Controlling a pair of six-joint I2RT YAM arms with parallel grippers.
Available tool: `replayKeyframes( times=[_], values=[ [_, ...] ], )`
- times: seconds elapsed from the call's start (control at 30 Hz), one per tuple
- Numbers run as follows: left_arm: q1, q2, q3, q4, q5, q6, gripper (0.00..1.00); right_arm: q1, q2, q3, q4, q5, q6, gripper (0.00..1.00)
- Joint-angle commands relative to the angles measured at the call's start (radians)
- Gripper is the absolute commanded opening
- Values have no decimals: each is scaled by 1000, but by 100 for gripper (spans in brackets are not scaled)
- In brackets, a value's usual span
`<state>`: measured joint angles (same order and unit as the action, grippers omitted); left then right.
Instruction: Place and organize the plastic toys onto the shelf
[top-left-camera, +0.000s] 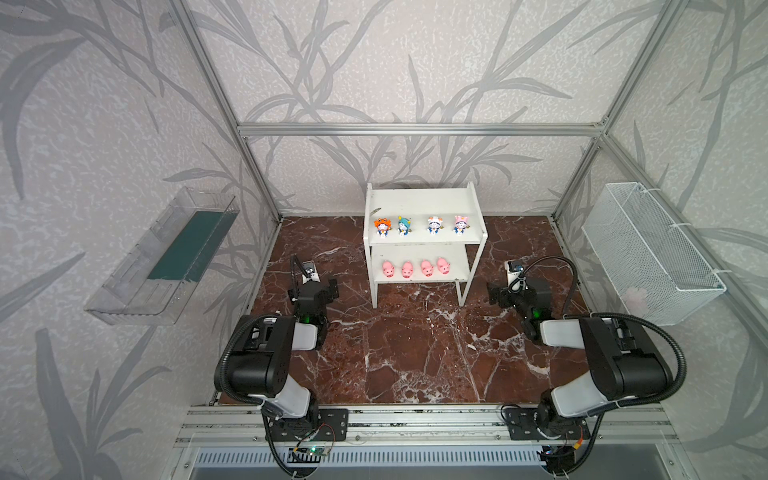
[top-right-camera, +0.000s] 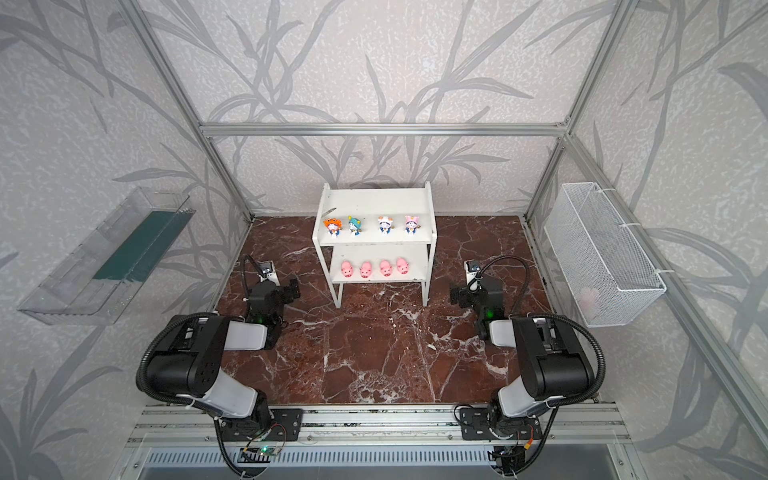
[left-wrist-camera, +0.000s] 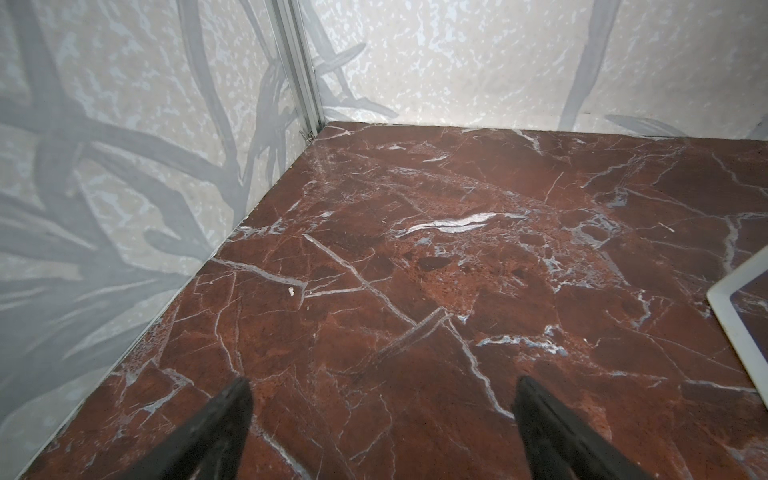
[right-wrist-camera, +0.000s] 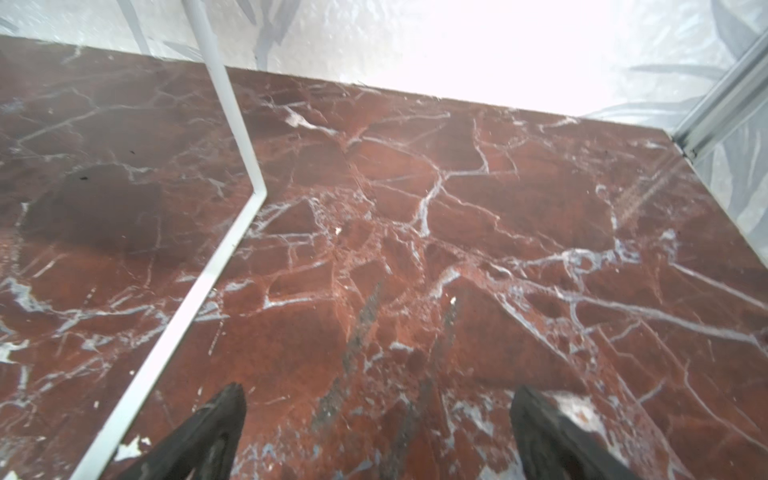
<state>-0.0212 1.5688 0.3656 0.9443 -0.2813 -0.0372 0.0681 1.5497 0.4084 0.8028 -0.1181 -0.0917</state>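
Observation:
The white two-tier shelf (top-left-camera: 424, 199) (top-right-camera: 376, 203) stands at the back middle of the marble floor. Several white-and-blue figurines, among them an orange-headed one (top-left-camera: 382, 227) and a pink-headed one (top-left-camera: 460, 224), stand in a row on its upper board. Several pink pigs (top-left-camera: 407, 270) (top-right-camera: 365, 269) line the lower board. My left gripper (top-left-camera: 331, 287) (left-wrist-camera: 382, 386) rests low, left of the shelf, open and empty. My right gripper (top-left-camera: 494, 295) (right-wrist-camera: 380, 390) moves low on the right, also open and empty. A shelf leg (right-wrist-camera: 232, 232) shows in the right wrist view.
A clear plastic tray with a green base (top-left-camera: 166, 257) hangs on the left wall. A white wire mesh basket (top-left-camera: 648, 253) hangs on the right wall with a pale pink thing (top-left-camera: 636, 297) inside. Aluminium frame posts stand at the corners.

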Motion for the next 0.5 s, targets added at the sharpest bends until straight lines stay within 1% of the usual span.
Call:
replayKeyframes(
  times=[0.0,0.37,0.47],
  values=[
    [6,2,4,25,5,-6,99,4,-17,12,10,-14,-15,99],
    [6,2,5,25,5,-5,99,4,-15,8,16,-12,-15,99],
    [6,2,4,26,5,-5,99,4,4,-8,73,-3,-6,99]
  ],
)
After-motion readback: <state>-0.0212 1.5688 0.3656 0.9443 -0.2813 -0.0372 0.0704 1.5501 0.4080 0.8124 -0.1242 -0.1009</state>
